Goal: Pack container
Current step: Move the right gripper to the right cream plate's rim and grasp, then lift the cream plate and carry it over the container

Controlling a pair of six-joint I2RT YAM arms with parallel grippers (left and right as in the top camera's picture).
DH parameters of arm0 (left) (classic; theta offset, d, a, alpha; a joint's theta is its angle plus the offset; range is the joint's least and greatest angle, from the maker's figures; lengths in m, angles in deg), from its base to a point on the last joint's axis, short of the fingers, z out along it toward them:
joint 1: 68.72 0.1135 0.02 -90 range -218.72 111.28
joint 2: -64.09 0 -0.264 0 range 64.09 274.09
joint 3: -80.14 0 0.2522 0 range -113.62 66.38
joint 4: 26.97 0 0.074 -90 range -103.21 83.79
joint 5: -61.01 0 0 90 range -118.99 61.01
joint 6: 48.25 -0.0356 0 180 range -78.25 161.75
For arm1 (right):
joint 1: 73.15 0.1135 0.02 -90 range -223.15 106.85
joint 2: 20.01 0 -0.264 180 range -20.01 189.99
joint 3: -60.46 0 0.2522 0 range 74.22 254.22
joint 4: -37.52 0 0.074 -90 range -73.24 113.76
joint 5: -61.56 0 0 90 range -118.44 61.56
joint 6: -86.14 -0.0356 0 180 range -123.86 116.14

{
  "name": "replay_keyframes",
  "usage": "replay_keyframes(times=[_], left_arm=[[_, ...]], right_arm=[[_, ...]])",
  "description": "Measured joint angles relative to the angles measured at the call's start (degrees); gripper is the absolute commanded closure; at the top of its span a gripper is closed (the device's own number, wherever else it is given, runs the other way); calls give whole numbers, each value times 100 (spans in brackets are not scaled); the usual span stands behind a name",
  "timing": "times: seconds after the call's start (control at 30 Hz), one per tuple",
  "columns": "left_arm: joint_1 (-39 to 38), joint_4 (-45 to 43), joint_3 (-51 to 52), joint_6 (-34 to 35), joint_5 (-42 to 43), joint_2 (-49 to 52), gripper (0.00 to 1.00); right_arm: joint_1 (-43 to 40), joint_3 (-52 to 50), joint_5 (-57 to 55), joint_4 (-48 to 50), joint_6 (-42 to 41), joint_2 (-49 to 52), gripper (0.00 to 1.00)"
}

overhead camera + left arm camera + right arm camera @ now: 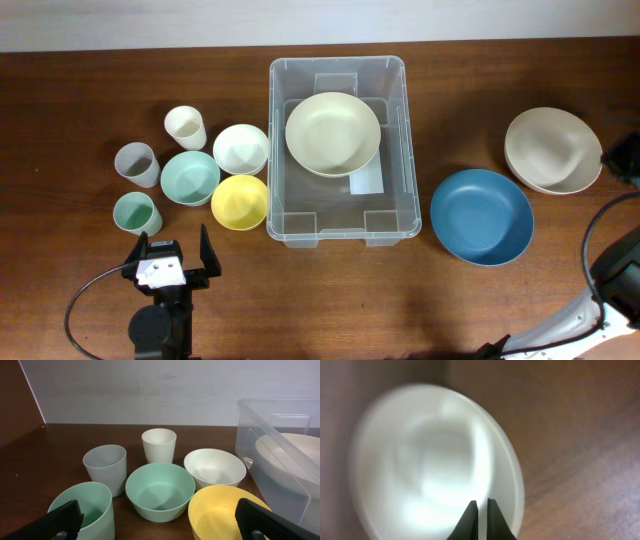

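Container [337, 64]: clear plastic bin, middle of the table [450, 300], long side running front to back, open on top
Inside container: one cream bowl [333, 133], upright, in the far half; a white label [368, 181] on the base just in front of it, at its right; near half of the base bare
Left of container: six pieces in a loose cluster, all upright and mouth up
- cream cup [186, 127]: farthest back
- grey cup [137, 164]: outermost on the left
- mint bowl [189, 178]: centre of the cluster
- white bowl [240, 148]: just beside the container's left wall
- yellow bowl [240, 201]: in front of the white bowl, near the container's front left corner
- mint cup [136, 213]: nearest the front, left side
Right of container: blue bowl [481, 215] near the front right corner, apart from the wall; beige bowl [548, 145] farther right and back
Left hand [175, 245]: in front of the cluster, nearer the front than the mint cup and yellow bowl, jaws spread wide, nothing between them, pointing toward the cups
Right hand [481, 517]: at the beige bowl's right rim, at the edge of the overhead view; fingers [469, 521] drawn together with only a thin slit between
Right wrist view: bowl blurred and whitish, tips over its inner side close to the rim; whether the rim is pinched cannot be told
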Motion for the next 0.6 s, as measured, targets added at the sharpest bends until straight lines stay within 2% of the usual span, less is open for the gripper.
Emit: replay_keyframes(times=[0.03,0.07,0.1,0.13,0.23,0.27,0.43,0.6], left_arm=[[0,0,0,0,0,0,0],[0,0,0,-2,0,0,0],[0,0,0,0,0,0,0],[0,0,0,0,0,0,1],[0,0,0,0,0,0,0],[0,0,0,0,0,0,0],[0,0,0,0,0,0,0],[0,0,0,-2,0,0,0]], right_arm=[[105,96,-7,4,33,-175,95],[155,129,-7,2,37,-269,82],[216,166,-74,-11,26,-404,54],[229,179,-127,-20,70,-450,41],[212,210,-522,-101,96,-509,20],[201,208,-632,-140,92,-496,16],[181,109,-911,9,144,-363,12],[181,-153,-975,157,212,63,11]])
